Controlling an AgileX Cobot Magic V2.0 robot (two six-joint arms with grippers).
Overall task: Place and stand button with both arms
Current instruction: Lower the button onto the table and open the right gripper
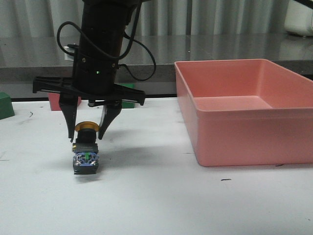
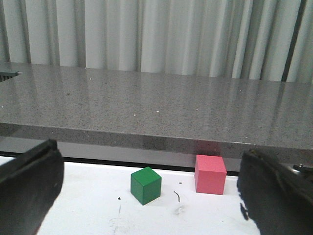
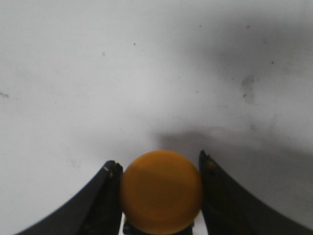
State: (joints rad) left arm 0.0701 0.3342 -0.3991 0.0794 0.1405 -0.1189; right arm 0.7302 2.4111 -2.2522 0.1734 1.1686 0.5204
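In the front view, a black arm hangs down over the left part of the white desk point(image 1: 156, 205), and its gripper point(image 1: 88, 131) points straight down with a finger on either side of the yellow cap of the button point(image 1: 85, 151). The button stands upright on the desk, cap on top, black collar below it, and the dark boxy base with bluish-clear parts resting on the surface. A large pink bin point(image 1: 244, 110) sits well apart on the right side of the desk, and behind the arm a red block point(image 1: 56, 102) and a green block point(image 1: 128, 95) peek out near the desk's far edge, with another green block point(image 1: 6, 105) at the left border. In the left wrist view, the left gripper point(image 2: 146, 196) has its fingers point(image 2: 29, 191) spread wide with nothing between them; beyond lie a green cube point(image 2: 145, 185) and a pink cube point(image 2: 210, 174), near each other but apart, before a grey counter point(image 2: 156, 103) and pale curtains. In the right wrist view, the right gripper point(image 3: 161, 193) looks down on the domed yellow cap of the button point(image 3: 161, 192), with both fingers point(image 3: 100, 198) pressed against its sides, holding it.
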